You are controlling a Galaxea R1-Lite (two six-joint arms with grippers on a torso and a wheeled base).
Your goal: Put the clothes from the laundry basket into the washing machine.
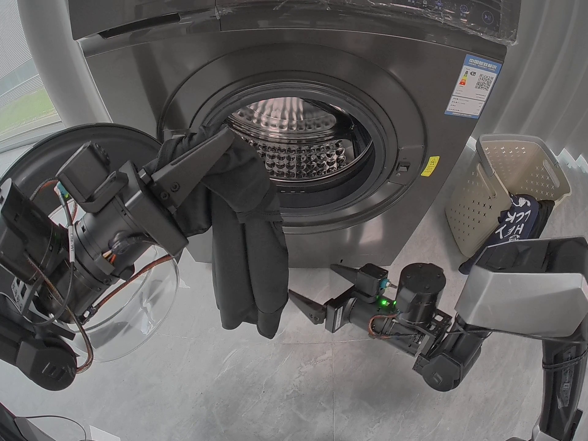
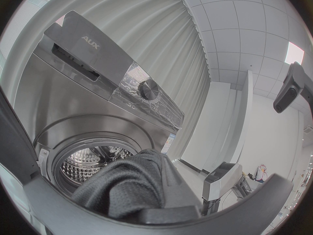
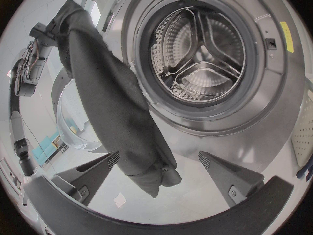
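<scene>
A black garment [image 1: 248,246] hangs from my left gripper [image 1: 223,143], which is shut on its top at the left rim of the washing machine's [image 1: 367,75] open drum [image 1: 300,139]. The cloth drapes down past the machine's front, almost to the floor. In the left wrist view the garment [image 2: 130,183] bunches against one finger [image 2: 176,183], with the drum [image 2: 84,164] behind it. My right gripper [image 1: 313,283] is low in front of the machine, open. In the right wrist view the garment's lower end [image 3: 153,177] hangs between its fingers [image 3: 112,160]; whether they touch is unclear.
The machine's round door [image 1: 92,148] stands swung open at the left, its glass bowl [image 1: 144,313] behind my left arm. A cream laundry basket [image 1: 490,179] sits on the floor at the right, with a dark blue printed garment [image 1: 520,218] in it. Grey tiled floor lies in front.
</scene>
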